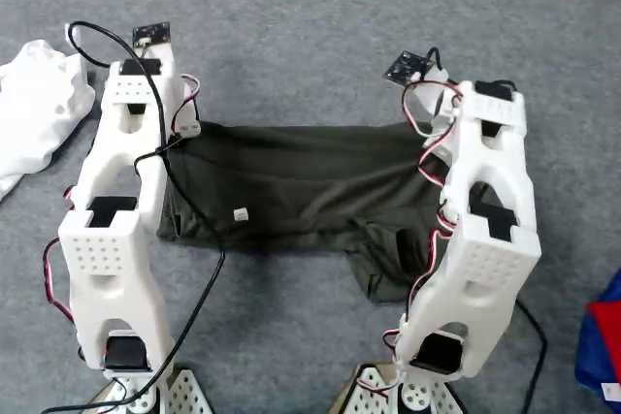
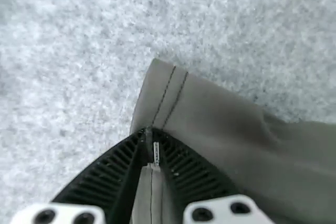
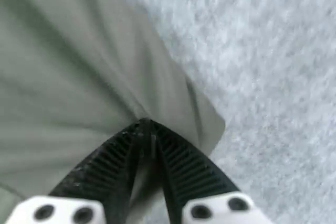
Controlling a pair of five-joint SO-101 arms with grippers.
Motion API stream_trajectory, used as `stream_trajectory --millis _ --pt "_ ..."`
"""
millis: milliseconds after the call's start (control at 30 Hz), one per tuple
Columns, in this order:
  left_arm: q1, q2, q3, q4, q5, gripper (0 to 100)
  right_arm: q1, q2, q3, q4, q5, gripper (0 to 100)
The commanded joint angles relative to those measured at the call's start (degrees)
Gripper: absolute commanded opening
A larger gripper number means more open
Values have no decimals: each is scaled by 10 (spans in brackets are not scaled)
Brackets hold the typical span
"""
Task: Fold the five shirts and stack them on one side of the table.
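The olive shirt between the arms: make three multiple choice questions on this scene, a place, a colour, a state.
1. Where does the olive shirt lie?
A) spread flat in the middle of the table
B) bunched at the far edge
C) hanging off the near edge

2. What colour is the crumpled shirt at the high view's left edge?
A) black
B) white
C) yellow

3. How is the left gripper?
A) open over bare table
B) shut on the olive shirt's hem
C) shut on a cable

Answers: 1 A, the high view shows it spread there; 2 B, plainly white on the grey; 3 B, its wrist view shows it clamped on the hem.
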Motion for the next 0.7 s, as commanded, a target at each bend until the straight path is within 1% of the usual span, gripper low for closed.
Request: stream_trajectory --millis 0,67,133,200,300,400,500,667 --pt "-2 -7 -83 58 -3 19 10 -30 -46 60 18 19" --pt "4 -6 -116 97 -3 19 6 -59 -44 85 32 19" --pt "14 -6 -137 135 -21 19 0 -92 -35 101 35 19" --pt "35 -6 -145 176 -46 19 -5 -131 -16 113 40 19" --pt "81 -6 -143 229 -63 19 -22 -205 30 129 50 19" --pt "113 -10 -128 240 -64 19 -37 -297 113 133 73 16" --pt "135 -11 -100 244 -93 19 -51 -405 224 126 100 16" --pt "151 -11 3 239 -112 19 -72 -553 426 68 106 16"
